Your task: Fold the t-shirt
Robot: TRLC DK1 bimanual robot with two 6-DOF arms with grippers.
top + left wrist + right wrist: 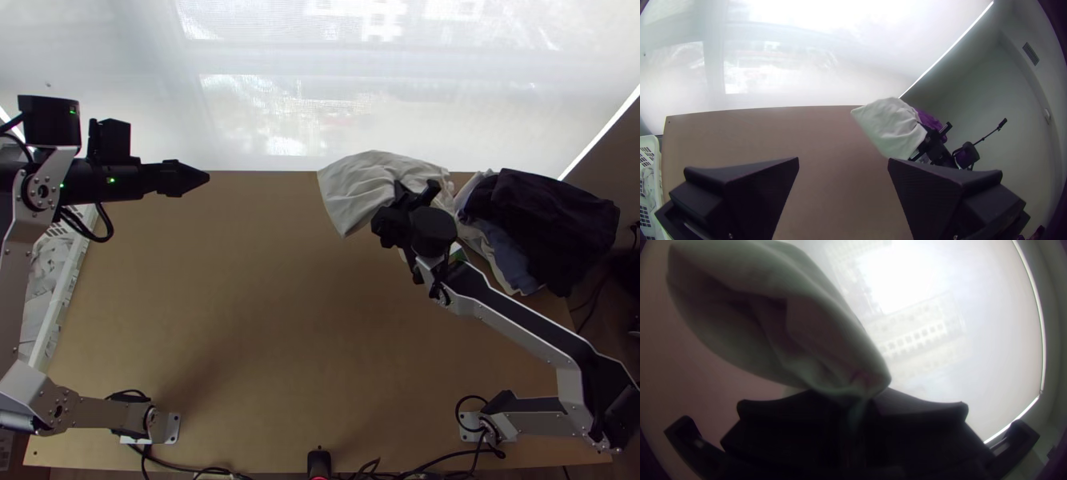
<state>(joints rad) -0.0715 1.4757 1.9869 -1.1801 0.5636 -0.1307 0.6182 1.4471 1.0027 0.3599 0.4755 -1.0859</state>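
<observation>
Top view has your right gripper (416,192) clamped on the bunched white t-shirt (362,184) beside the dark clothes (552,220); your left gripper (202,177) hangs well apart, fingers spread.

Top view: high above near edge of table (264,320), steeply down, farthest back, left gripper (188,178) and right gripper (410,200) ahead. Left wrist view: just behind left gripper, facing past it over table towards window (272,120). Right wrist view: close behind right gripper, facing pale cloth (372,180) at its tips, window beyond. Top and left wrist views share basket (70,292) beside left gripper.
</observation>
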